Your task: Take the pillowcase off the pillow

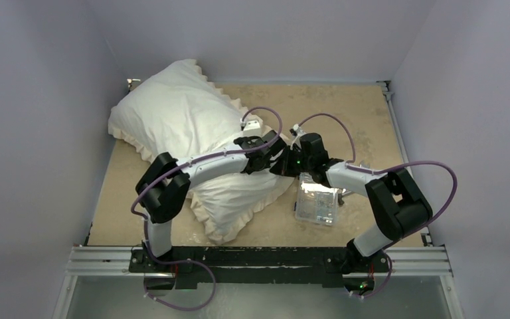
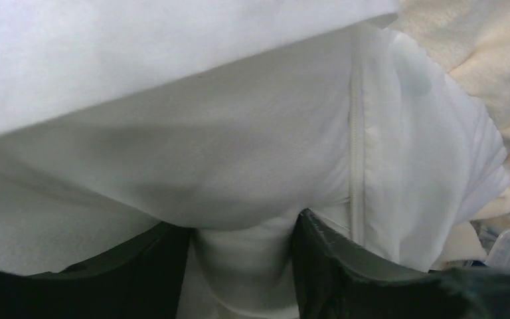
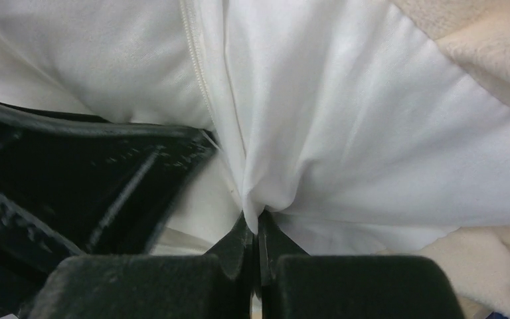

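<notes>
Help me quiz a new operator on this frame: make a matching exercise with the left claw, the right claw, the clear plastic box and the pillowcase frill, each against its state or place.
Column A
1. left claw
2. right claw
3. clear plastic box
4. frill

Column B
a. on the table, right of the pillowcase
b. cream and ruffled
c. pinched on a thin pillowcase fold beside the zipper
d. thick wad of white fabric between its fingers

Pairs: 1-d; 2-c; 3-a; 4-b
</notes>
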Motion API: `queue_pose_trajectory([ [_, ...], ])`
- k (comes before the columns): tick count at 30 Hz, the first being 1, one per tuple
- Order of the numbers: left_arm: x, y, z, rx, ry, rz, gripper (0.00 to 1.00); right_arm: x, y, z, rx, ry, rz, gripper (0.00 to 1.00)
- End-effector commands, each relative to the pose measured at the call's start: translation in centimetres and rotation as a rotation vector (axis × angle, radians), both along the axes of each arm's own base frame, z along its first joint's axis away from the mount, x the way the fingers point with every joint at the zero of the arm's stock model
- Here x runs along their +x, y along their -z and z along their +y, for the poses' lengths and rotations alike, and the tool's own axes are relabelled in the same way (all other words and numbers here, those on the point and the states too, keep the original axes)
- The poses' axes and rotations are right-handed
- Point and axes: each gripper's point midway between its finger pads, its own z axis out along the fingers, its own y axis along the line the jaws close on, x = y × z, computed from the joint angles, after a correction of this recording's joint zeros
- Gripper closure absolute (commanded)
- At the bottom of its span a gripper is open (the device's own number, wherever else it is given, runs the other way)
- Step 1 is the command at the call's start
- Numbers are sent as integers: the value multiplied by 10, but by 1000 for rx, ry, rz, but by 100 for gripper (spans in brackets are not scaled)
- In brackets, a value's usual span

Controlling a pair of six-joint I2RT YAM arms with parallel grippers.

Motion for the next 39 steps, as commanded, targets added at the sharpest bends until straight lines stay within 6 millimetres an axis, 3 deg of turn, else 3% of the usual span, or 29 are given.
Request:
queue_pose_trajectory([
  [1,-13,34,-5,-89,16,111,62,-11,8,-7,-45,8,46,100],
  [4,-5,20,5,-89,34,83,100,-3,9,-17,-102,60,36,100],
  [12,16,-44,76,-14,-10,-43,100,14,4,-52,-264,234,3,96],
  [18,16,-86,125,37,-34,-116,100,26,-10,-79,-354,349,-32,96],
  [22,11,-101,148,31,-52,-135,100,29,-15,-86,-379,375,-42,96],
  [27,12,-133,166,-43,-63,-200,100,23,0,-91,-410,371,0,96],
  [30,16,-158,162,-108,-44,-254,100,17,2,-77,-355,297,5,92],
  [32,23,-172,147,-164,8,-278,100,18,0,-68,-321,248,-31,91],
  [39,54,-202,64,-441,240,-314,100,2,-5,-39,-226,119,-37,83],
])
